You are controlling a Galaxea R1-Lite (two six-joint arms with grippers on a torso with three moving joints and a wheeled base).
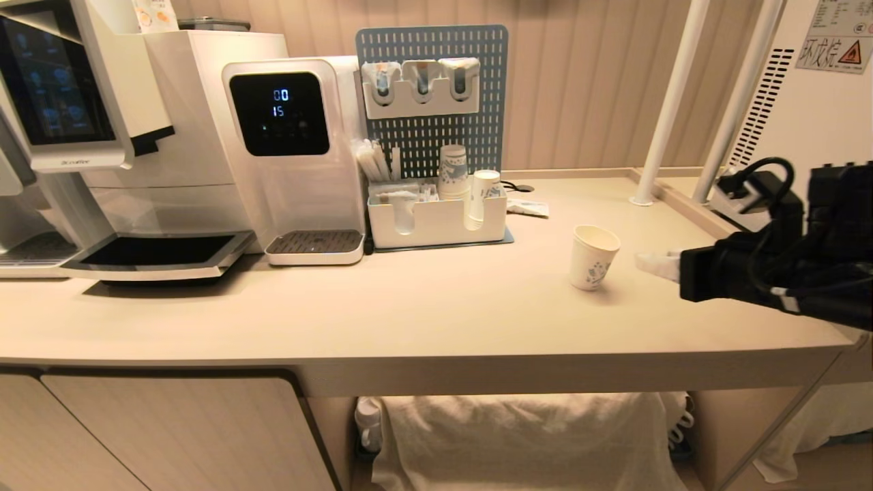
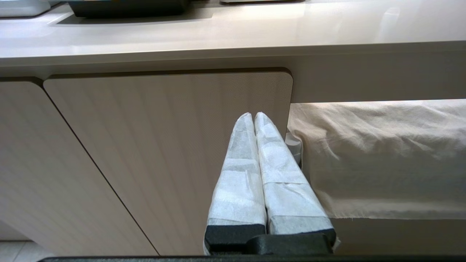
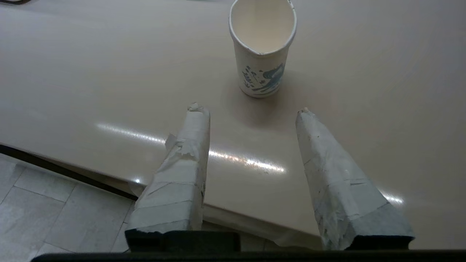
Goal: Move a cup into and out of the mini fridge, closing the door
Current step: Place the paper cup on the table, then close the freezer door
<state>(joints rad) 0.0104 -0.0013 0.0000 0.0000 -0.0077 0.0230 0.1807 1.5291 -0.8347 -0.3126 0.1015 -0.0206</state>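
The cup (image 1: 595,258), white paper with a blue print, stands upright on the beige counter (image 1: 409,314) towards its right. In the right wrist view the cup (image 3: 262,54) has a dented rim. It stands just beyond my right gripper (image 3: 251,110), whose taped fingers are open with nothing between them. In the head view my right gripper (image 1: 656,264) reaches in from the right, a short gap from the cup. The mini fridge (image 1: 805,129) shows only its white vented side with a warning sticker at the far right; its door is out of view. My left gripper (image 2: 253,115) is shut and parked below the counter.
A coffee machine (image 1: 89,136) and a water dispenser (image 1: 293,150) stand at the back left. A blue pegboard organiser (image 1: 436,218) holds stacked cups. Two white poles (image 1: 672,102) rise near the fridge. A cloth (image 1: 518,436) hangs under the counter beside a cabinet door (image 2: 164,153).
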